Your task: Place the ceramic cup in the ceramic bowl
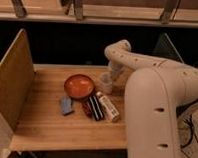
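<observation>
In the camera view, the ceramic bowl (78, 86), orange-red with a darker rim, sits on a pale butcher-block wooden table (50, 126), toward its far edge. The ceramic cup (106, 83), small and whitish-grey, stands upright just right of the bowl, close to its rim but outside it. The gripper (112, 75) hangs directly over the cup's far side, right of the bowl and a little behind it. Whether the claw is wide, narrow or closed on the cup cannot be told, since the wrist hides it. The white arm (143, 61) bends from an elbow behind and right of the bowl back to the bulky white robot body (155, 116), far right of the bowl. In front of the bowl lie a blue sponge-like block (66, 105), a small dark red item (86, 109), a dark striped packet (96, 107) and a white oblong bottle (108, 108). None of their labels can be read. Left of the bowl a tan side panel (12, 79) stands on edge along the table. Behind the bowl the room is dark, with pale rails (95, 17) running above. Cables (192, 129) hang far right of the bowl.
</observation>
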Available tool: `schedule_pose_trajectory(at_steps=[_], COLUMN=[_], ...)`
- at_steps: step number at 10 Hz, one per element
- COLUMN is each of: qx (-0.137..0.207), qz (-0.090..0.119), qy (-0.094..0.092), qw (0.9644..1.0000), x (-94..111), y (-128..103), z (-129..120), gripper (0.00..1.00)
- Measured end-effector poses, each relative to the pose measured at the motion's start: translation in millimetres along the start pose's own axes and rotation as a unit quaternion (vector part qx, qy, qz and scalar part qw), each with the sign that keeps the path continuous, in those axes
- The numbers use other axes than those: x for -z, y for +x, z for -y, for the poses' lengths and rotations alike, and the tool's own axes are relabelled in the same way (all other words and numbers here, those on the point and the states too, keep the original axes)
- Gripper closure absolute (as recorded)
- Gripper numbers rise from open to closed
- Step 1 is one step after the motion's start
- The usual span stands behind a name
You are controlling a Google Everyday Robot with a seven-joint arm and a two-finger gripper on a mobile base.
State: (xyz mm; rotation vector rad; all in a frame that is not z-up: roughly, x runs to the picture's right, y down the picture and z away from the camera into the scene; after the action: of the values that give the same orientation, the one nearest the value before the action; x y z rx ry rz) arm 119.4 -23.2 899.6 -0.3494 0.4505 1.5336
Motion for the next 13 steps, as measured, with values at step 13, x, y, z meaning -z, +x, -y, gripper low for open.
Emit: schedule_pose_trajectory(at_steps=[13], qx=[0.047], qz=[0.155], qy=[-0.065], qw=[0.9847], x=[151], y=[10], z=[-70], gripper=[1.00])
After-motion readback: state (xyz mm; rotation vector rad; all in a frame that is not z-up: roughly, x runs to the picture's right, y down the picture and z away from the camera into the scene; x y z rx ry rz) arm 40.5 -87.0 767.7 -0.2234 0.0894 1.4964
